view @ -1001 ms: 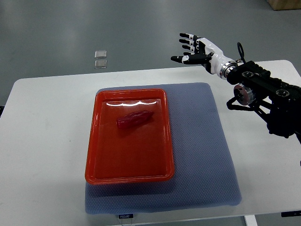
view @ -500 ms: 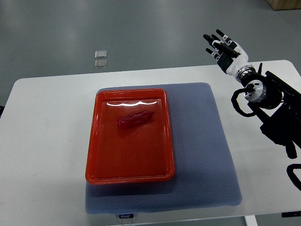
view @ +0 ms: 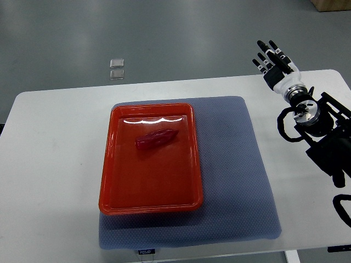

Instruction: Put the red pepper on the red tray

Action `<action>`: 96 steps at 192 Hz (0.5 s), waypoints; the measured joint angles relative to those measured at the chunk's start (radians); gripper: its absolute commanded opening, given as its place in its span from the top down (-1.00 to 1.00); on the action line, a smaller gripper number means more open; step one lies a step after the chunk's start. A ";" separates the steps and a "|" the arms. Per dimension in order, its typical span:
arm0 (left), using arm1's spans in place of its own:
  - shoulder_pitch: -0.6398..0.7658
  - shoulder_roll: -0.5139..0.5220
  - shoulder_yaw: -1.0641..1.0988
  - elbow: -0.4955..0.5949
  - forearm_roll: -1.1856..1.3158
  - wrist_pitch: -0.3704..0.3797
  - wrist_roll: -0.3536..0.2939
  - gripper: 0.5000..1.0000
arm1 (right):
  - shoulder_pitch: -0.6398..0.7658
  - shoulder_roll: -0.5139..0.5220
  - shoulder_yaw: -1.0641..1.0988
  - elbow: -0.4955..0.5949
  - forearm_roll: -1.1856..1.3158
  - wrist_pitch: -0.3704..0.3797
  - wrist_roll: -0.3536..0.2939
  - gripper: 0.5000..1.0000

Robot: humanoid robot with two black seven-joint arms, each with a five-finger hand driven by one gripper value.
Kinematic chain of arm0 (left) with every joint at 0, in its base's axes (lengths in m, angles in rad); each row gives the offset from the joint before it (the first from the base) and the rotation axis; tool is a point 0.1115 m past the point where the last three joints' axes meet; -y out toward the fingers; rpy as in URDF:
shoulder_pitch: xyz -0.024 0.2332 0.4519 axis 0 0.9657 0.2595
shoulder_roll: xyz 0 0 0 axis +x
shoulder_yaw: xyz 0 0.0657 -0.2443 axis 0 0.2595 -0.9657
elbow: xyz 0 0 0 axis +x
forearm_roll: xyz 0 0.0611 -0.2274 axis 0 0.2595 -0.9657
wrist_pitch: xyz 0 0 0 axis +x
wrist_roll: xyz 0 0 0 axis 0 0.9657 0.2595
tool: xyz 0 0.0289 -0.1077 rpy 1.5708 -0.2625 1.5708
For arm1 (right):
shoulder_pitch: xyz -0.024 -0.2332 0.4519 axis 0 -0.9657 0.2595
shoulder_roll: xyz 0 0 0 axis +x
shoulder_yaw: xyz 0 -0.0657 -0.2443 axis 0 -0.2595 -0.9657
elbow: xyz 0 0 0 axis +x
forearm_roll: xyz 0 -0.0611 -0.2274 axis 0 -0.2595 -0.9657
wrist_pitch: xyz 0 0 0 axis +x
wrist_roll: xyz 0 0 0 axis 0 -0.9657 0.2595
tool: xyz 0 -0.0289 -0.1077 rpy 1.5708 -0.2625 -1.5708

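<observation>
Looking down at the white worktop (view: 55, 164), I see a blue-grey mat (view: 236, 181) spread across its middle, and on the mat's left half sits the red tray (view: 151, 205). The red pepper (view: 156, 139) lies inside the tray, toward its far end, apart from the walls; nothing else is in it. The right hand (view: 274, 63) hovers well off to the tray's far right, fingers spread, holding nothing. To my eye the placing is done; what remains is only for the arm to retire.
</observation>
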 measured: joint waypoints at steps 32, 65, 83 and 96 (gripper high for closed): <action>0.000 0.000 0.000 0.000 0.000 0.000 0.000 -1.00 | -0.010 0.003 -0.036 -0.002 -0.017 0.023 0.001 -0.66; 0.000 0.000 0.000 0.000 0.000 0.000 0.000 -1.00 | -0.012 0.009 -0.110 -0.004 -0.058 0.024 0.003 -0.66; 0.000 0.000 0.000 0.000 0.000 0.000 0.000 -1.00 | -0.013 0.020 -0.116 -0.004 -0.063 0.024 0.009 -0.66; 0.000 0.000 0.000 0.000 0.000 0.000 0.000 -1.00 | -0.013 0.021 -0.114 -0.004 -0.063 0.024 0.014 -0.66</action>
